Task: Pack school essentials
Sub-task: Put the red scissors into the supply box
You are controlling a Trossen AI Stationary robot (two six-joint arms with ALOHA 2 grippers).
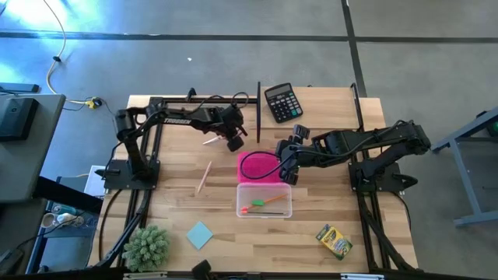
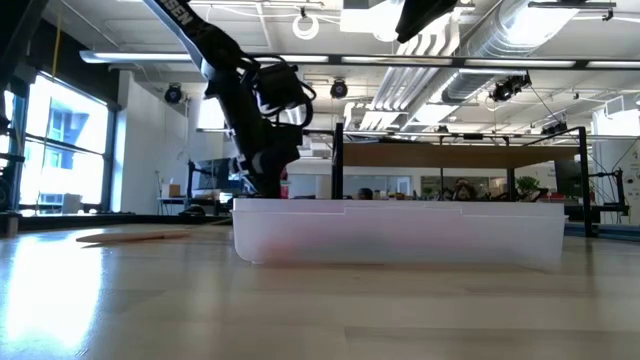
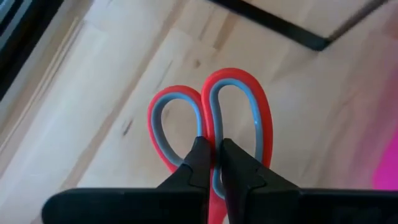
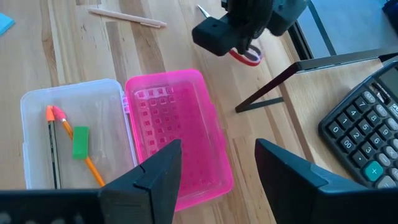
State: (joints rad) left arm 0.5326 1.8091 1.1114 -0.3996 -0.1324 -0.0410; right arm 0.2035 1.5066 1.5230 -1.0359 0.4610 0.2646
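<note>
I have the red-handled scissors (image 3: 208, 130) pinched in my left tool (image 3: 211, 163), fingers closed on the narrow bridge where the two handle loops meet, lifted above the counter (image 1: 179, 167) at its far middle, just left of the open pink lid (image 1: 261, 166). The scissors look stiff and fairly light, hard plastic loops lined with grey-blue; I judge the smooth plastic could slip or swing in so small a grip, so the bridge between the loops is the steadiest place to hold.

Near of the lid sits the clear pencil box (image 1: 264, 201), holding an orange pencil (image 4: 87, 163) and a green eraser (image 4: 81, 142), both light and easy. A pale pink pen (image 1: 204, 177) lies left of the box, thin and likely to roll. The light blue square notepad (image 1: 200, 234) rests at the near left, and the yellow-green crayon box (image 1: 334, 240) at the near right; its printing is too small to read.

My right tool (image 4: 217, 171) hovers over the pink lid with fingers spread apart, empty. A black calculator (image 1: 280, 103) lies at the far edge and a fuzzy green plant (image 1: 146, 246) at the near left corner. No readable writing on any task item.
</note>
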